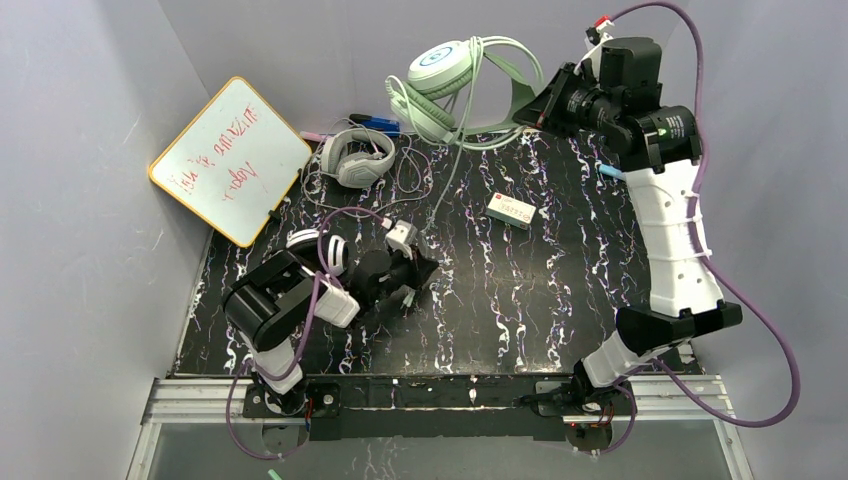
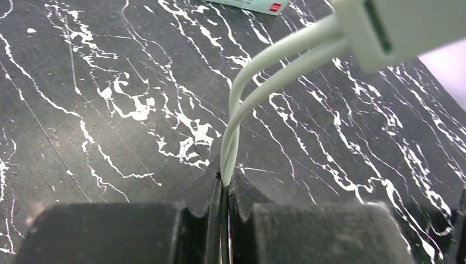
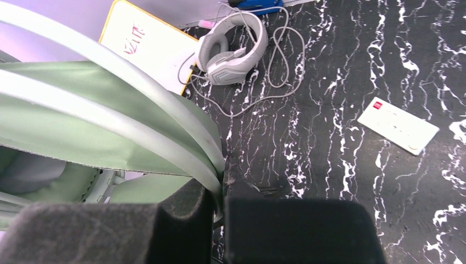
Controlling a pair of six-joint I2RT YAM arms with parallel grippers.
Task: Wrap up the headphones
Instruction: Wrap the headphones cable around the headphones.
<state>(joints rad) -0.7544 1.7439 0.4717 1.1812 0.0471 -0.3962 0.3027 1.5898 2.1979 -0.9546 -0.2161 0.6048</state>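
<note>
Left pincer (image 2: 225, 179) nipping pale cable (image 2: 231, 137), right pincer (image 3: 218, 206) gripping mint-green headset (image 3: 82, 121)

From the left wrist, the pale cable (image 2: 258, 71) dives between the pinched pads of the left gripper (image 2: 225, 179) and is lost there. The white inline box (image 2: 406, 27) on it runs off the top corner. At the right gripper (image 3: 220, 203), the clamped mint-green headset (image 3: 82, 126) is a close blur, cut by the left edge. From above, the left arm (image 1: 265, 305) covers most of the black-and-white headset (image 1: 322, 250). The red scrawl on the whiteboard (image 1: 230, 160) is too small to read.
</note>
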